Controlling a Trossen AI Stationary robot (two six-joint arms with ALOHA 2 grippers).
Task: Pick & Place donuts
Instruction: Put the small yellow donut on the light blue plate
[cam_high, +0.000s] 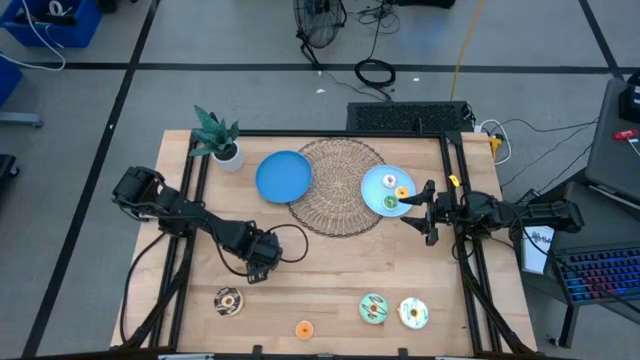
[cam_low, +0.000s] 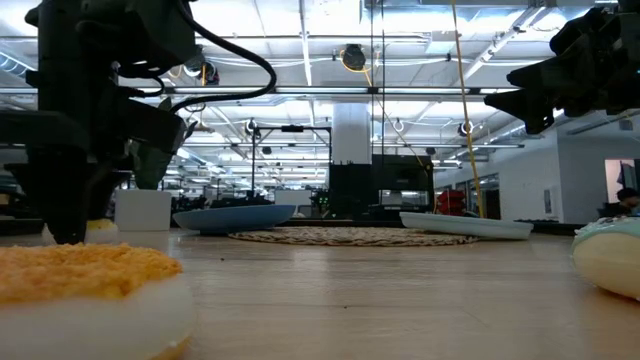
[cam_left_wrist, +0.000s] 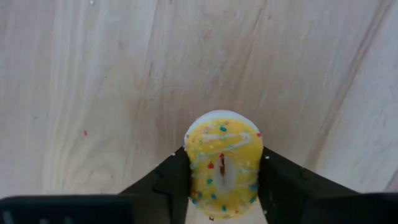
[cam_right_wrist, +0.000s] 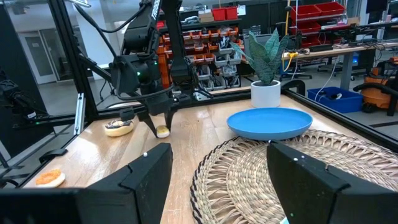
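Wooden table (cam_high: 330, 270) in an open workshop, with a wicker mat (cam_high: 335, 185) at its far middle, a blue plate (cam_high: 283, 176) on the mat's left edge, a second plate (cam_high: 372, 180) on its right edge, and a potted plant (cam_high: 218, 137) at the far left corner.

Left gripper (cam_left_wrist: 224, 186) stands low over bare wood left of centre, its fingers clamped on a small yellow donut (cam_left_wrist: 222, 163) with sprinkles; the donut sits at or just above the board, and I cannot tell which. Right gripper (cam_high: 422, 212) hovers at the right plate's near edge with its fingers spread wide and nothing between them. That plate already carries three tiny donuts (cam_high: 392, 192). Along the near edge lie a chocolate donut (cam_high: 228, 301), an orange donut (cam_high: 304, 329), a green donut (cam_high: 373, 309) and a white donut (cam_high: 413, 314).

Risks, as I judge them: the yellow ring is held by its outer rim only, so a soft or uneven squeeze could let it rotate or slip out during the lift. The carry toward a plate passes over the mat, whose raised weave could catch a low gripper. A high release may bounce the ring off the shallow plate. Both arms converging on the right plate could collide.
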